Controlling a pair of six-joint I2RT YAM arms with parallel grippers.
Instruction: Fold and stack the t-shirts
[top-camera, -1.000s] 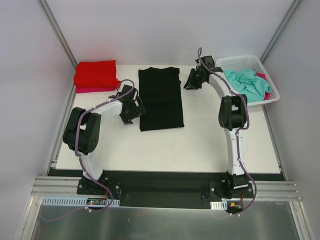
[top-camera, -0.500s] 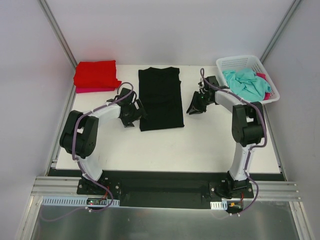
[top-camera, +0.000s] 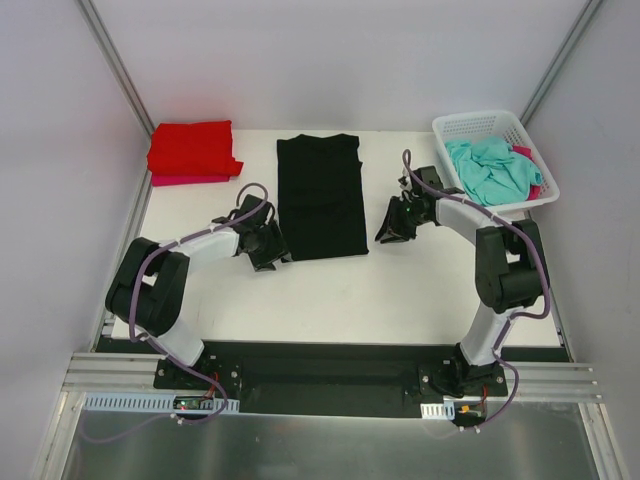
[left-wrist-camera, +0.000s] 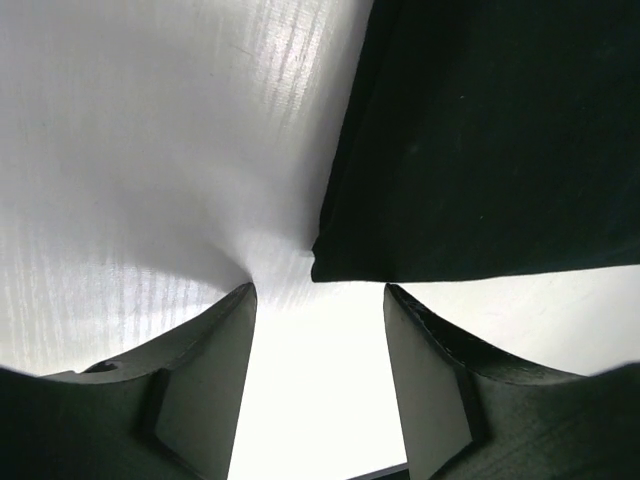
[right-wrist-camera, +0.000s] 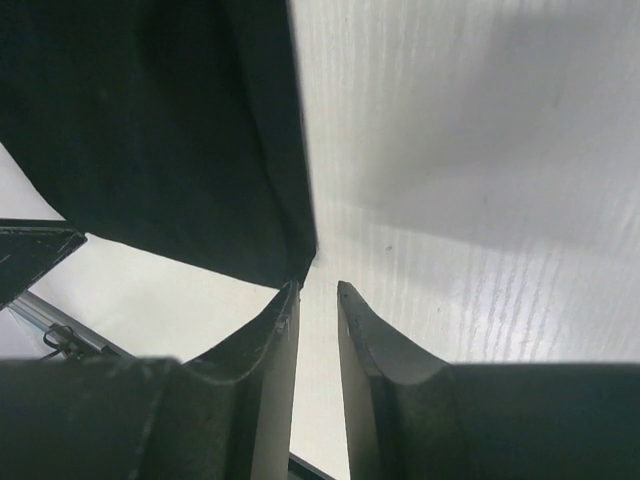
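A black t-shirt (top-camera: 320, 195), folded into a long strip, lies flat mid-table. My left gripper (top-camera: 274, 250) is low at its near left corner. In the left wrist view the left gripper (left-wrist-camera: 318, 300) is open and empty, and the shirt's (left-wrist-camera: 480, 140) corner lies just beyond the fingertips. My right gripper (top-camera: 384, 234) is by the shirt's near right corner. In the right wrist view the right gripper (right-wrist-camera: 318, 292) is narrowly open and empty, its left fingertip at the black cloth (right-wrist-camera: 150, 120) corner. A folded red t-shirt (top-camera: 192, 148) lies on a pink one (top-camera: 190, 181) at the back left.
A white mesh basket (top-camera: 545, 190) at the back right holds a crumpled teal t-shirt (top-camera: 488, 168) and a pink one (top-camera: 532, 158). Metal frame posts and grey walls stand at the table's sides and back. A black rail runs along the near edge.
My right gripper has moved from beside the basket toward me along the black shirt's right edge. My left gripper has moved nearer, down to the shirt's near left corner.
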